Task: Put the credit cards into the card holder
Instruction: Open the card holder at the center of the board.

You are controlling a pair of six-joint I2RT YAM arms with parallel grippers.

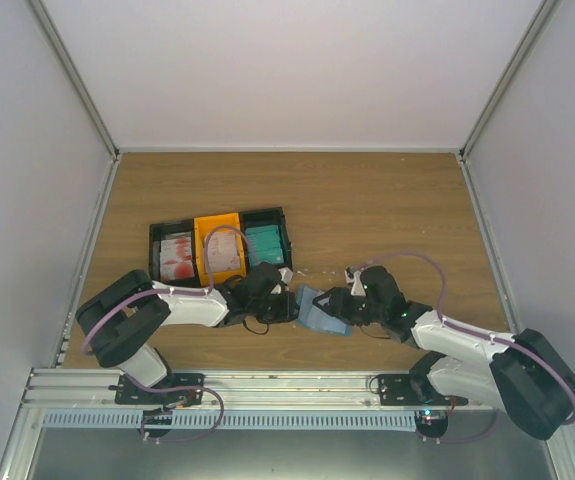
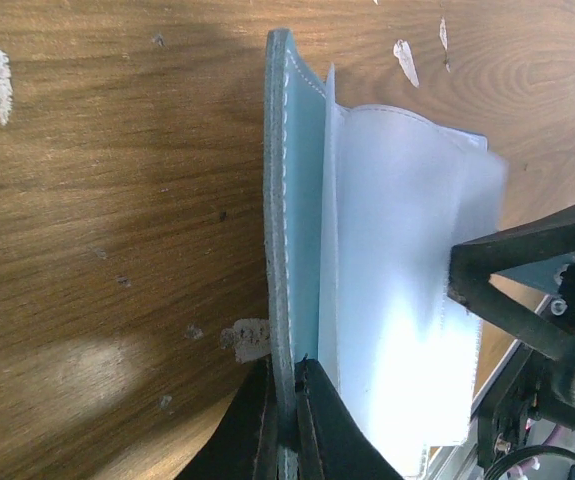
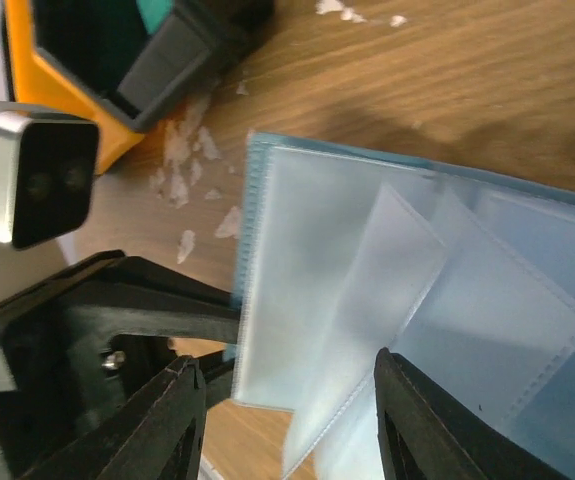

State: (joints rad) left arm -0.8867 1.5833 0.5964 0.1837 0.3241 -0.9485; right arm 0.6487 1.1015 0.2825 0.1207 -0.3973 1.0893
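Observation:
The slate-blue card holder (image 1: 319,310) lies open on the table between my two grippers, its pale clear sleeves fanned out (image 3: 347,260). My left gripper (image 2: 289,400) is shut on the edge of its cover (image 2: 285,200). My right gripper (image 3: 287,400) is open, its fingers on either side of the loose sleeves and not closed on them. The credit cards sit in the bin in stacks: white with red marks (image 1: 175,258), whitish (image 1: 225,252) and teal (image 1: 264,243). No card is in either gripper.
The black-and-orange three-compartment bin (image 1: 195,235) stands just behind the left gripper, and its orange wall shows in the right wrist view (image 3: 27,70). Small white scraps (image 3: 182,165) lie on the wood near the holder. White walls enclose the table.

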